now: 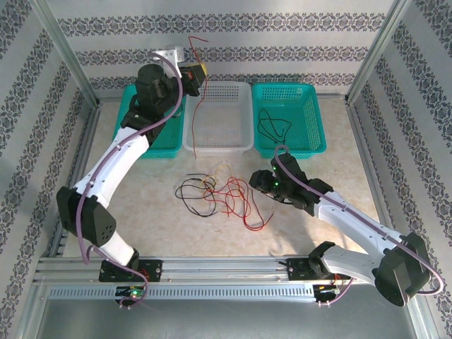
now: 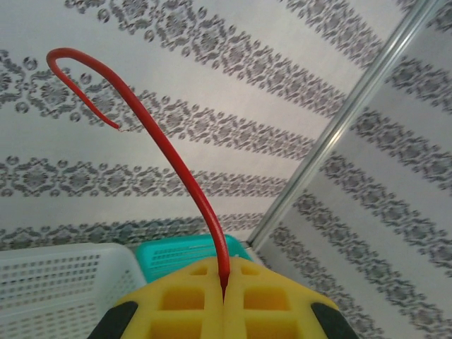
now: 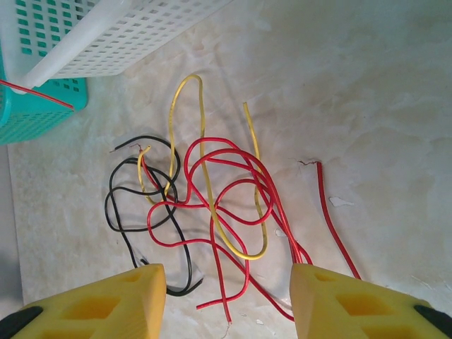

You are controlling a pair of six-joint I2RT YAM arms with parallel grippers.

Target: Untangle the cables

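A tangle of red, yellow and black cables lies on the table in front of the baskets. Seen from the right wrist, red loops cross a yellow strand and a black strand. My right gripper hovers just right of the tangle, open, with nothing between its fingers. My left gripper is raised at the back, above the white basket, and is shut on one red cable. That cable curls above the jaws and hangs down over the basket.
Three baskets stand in a row at the back. A teal basket is partly hidden by the left arm. The white basket is in the middle. The right teal basket holds a black cable. Frame posts line both sides.
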